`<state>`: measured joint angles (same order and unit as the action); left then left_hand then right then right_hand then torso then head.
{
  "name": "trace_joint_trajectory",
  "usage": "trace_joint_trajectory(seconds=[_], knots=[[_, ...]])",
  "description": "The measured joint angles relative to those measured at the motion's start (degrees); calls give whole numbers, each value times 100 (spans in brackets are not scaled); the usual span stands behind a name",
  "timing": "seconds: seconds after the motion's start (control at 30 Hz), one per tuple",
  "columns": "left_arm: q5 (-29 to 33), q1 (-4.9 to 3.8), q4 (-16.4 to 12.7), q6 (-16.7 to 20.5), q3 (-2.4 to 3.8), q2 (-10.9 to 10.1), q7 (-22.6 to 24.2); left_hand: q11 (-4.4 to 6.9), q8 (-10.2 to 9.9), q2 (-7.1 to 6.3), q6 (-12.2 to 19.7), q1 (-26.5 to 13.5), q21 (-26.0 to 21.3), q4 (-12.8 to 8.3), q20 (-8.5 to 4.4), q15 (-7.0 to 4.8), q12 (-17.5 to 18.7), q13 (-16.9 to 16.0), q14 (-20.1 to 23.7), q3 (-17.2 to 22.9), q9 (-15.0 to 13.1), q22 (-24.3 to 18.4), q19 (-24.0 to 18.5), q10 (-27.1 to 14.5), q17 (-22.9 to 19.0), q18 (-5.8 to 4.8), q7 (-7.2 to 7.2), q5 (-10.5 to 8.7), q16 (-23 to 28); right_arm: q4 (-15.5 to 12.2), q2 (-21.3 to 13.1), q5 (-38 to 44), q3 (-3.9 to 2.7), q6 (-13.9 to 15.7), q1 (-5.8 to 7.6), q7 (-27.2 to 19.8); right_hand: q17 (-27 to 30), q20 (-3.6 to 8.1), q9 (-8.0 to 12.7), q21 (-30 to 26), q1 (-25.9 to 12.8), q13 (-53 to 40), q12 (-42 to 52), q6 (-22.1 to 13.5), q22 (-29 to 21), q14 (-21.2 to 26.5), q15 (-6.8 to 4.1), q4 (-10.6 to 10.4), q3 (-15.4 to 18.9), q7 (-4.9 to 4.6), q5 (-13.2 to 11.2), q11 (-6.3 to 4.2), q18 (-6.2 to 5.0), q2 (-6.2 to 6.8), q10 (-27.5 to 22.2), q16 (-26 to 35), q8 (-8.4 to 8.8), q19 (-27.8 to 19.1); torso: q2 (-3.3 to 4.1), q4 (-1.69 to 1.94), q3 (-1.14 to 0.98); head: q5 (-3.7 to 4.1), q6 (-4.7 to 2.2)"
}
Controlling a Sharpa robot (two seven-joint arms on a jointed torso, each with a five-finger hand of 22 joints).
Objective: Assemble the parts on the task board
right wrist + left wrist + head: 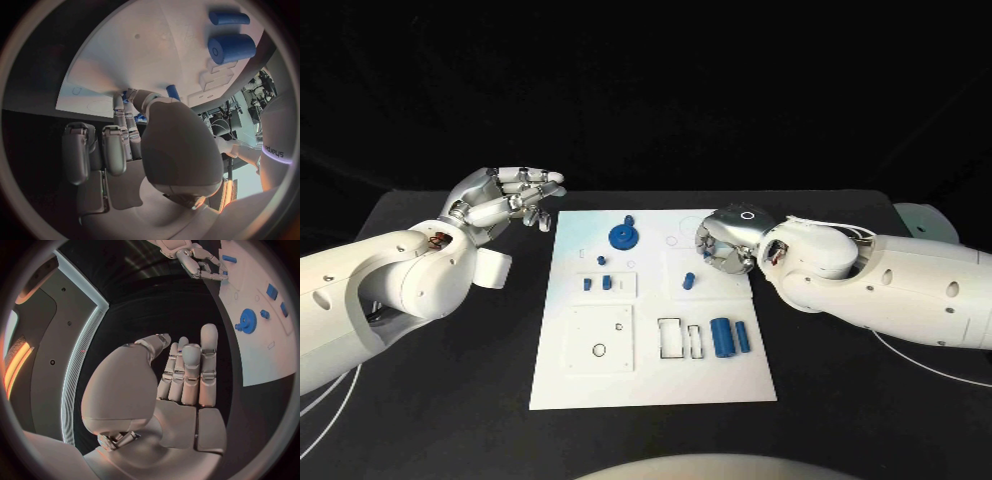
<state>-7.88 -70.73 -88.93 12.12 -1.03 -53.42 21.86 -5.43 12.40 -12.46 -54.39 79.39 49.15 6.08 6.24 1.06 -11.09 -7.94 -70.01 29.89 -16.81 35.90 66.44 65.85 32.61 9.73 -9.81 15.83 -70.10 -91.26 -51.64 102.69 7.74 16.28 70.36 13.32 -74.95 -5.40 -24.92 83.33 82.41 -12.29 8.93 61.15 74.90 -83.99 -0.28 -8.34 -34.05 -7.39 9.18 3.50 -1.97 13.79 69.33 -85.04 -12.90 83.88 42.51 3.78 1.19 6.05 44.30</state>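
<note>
Your task board [733, 375], the white plate, lies in the middle of the black table [444, 400], long side running away from you. Its recesses hold or lack the following. At about 12 o'clock on the board a blue gear [625, 236] sits flat. Just below it, toward the centre, you have a small blue knob [602, 260] and two short blue pegs [597, 283] standing on a raised white block. At 3 o'clock of those a single blue peg [689, 281] rests on another white block. At 5 o'clock from the board's centre a thick blue cylinder [721, 337] lies beside a thinner blue rod [741, 336], side by side and parallel; just to their 9 o'clock are two outlined rectangular slots [671, 338]. At 7 o'clock a square white plate [600, 339] carries two ring outlines, one larger and one smaller.

Your right hand [728, 240] hangs over the board's far right part, fingers curled down toward the surface; the wrist view puts the fingertips [128, 97] at the board by a blue peg, but whether they grip anything you cannot tell.

Your left hand [509, 200] is off the board at its 10 o'clock, raised, fingers extended and close together, holding nothing.
</note>
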Motion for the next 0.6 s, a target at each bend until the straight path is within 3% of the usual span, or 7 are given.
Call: trace_joint_trajectory(seconds=[0.23, 0.6], knots=[[1, 0, -2, 3, 0, -7, -30, -21, 0, 0, 0, 0, 0, -34, 0, 0, 0, -6, 0, 1, 0, -5, 0, -22, -5, 0, 0, 0, 0, -34, -9, 100, 9, 45, -21, 41, 1, 28, -65, 171, -23, 6, -74, 73, 1, -4, -37, 260, -216, 6, -92, 29, 0, -129, 90, 0, -16, 13, -5, 1, -1, 8, 13], [2, 0, 12, -52, 0, 5, -34, -42, 0, 55, 52, 55, -22, -112, 0, 19, -23, -16, 64, 48, 0, -24, 0, -43, -80, 0, -51, 0, 28, -83, -67, 92, 40, 315, -62, 45, 1, 28, -97, 254, -36, -3, -133, 72, 4, -4, -37, 342, -280, 6, -18, 30, -1, -190, 91, 0, -40, 13, -8, -3, -5, 5, 24]])
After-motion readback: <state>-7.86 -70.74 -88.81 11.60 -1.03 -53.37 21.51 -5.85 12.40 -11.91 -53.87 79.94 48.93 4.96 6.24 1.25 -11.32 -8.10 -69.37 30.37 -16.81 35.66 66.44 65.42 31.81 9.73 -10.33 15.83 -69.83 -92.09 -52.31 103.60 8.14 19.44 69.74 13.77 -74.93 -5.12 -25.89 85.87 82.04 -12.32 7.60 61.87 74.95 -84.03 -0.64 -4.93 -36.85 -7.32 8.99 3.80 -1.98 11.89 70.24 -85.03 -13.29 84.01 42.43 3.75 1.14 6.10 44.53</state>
